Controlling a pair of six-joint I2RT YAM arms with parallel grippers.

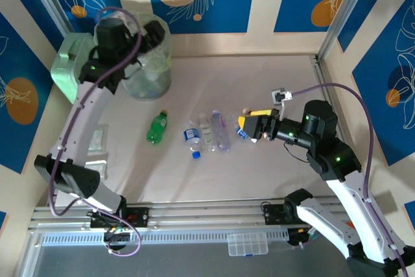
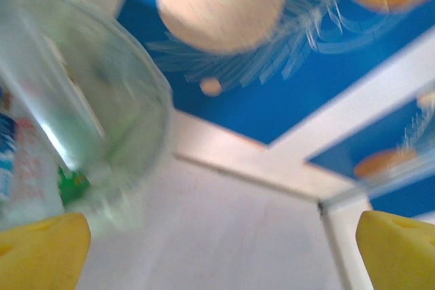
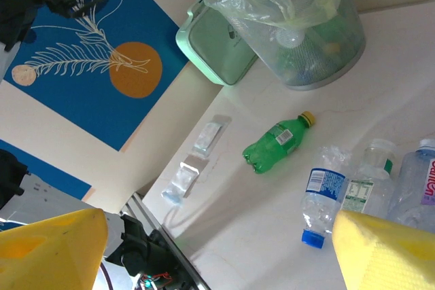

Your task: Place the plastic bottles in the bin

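The bin [image 1: 148, 74], clear with a pale green liner, stands at the back left and holds several bottles [image 2: 27, 168]. My left gripper [image 1: 148, 45] hovers at its rim; in the left wrist view the gripper [image 2: 221, 256] is open and empty, with the bin [image 2: 88, 100] to its left. On the table lie a green bottle [image 1: 157, 128] and three clear bottles [image 1: 192, 136] [image 1: 206, 131] [image 1: 221, 131]. My right gripper [image 1: 256, 126] is open just right of them, holding nothing. The right wrist view shows that gripper [image 3: 217, 252], the green bottle [image 3: 275, 144], a blue-labelled bottle [image 3: 321, 195] and the bin [image 3: 299, 32].
A mint-green boxy container [image 1: 68, 69] stands left of the bin. Two small clear packets [image 1: 97, 141] lie along the left side of the table. A clear compartment box [image 1: 248, 244] rests on the near rail. Walls close in the back and both sides.
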